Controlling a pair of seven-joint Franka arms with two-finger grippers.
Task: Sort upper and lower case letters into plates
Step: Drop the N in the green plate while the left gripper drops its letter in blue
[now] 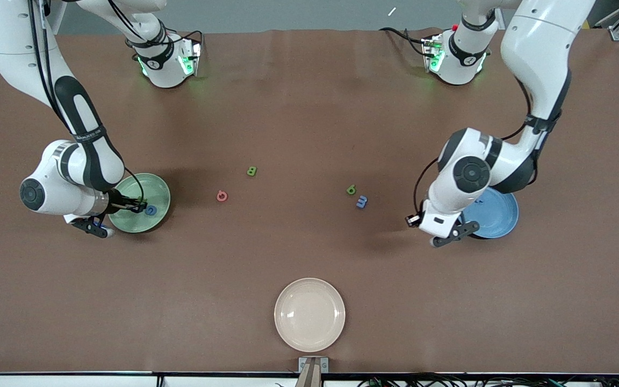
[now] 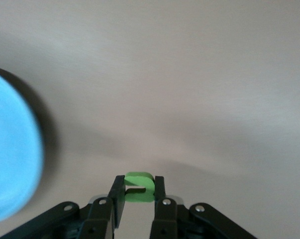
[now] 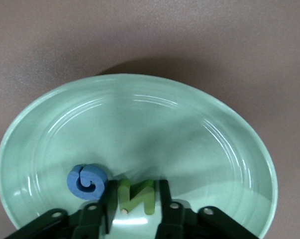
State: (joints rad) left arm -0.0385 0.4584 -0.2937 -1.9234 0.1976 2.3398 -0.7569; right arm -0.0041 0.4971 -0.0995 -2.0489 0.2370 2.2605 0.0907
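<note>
Over the brown bench point(image 1: 309, 107), my right claw point(image 3: 135, 199) is letting go of a green letter point(image 3: 136, 195) inside the pale green plate point(image 3: 140, 124); my left claw point(image 2: 139, 196) is gripping another green letter point(image 2: 139, 187) beside the blue plate point(image 2: 10, 164).

pale green plate point(image 1: 155, 189), bright blue plate point(image 1: 500, 215) (cream plate point(image 1: 309, 314))

From my remote station, a robotics lab: two white arms bolted at a brown-covered table point(image 1: 309, 107), green status lights glowing at their bases, cables trailing along the table's edge, aluminium framing point(image 1: 618, 24) at one corner.
</note>
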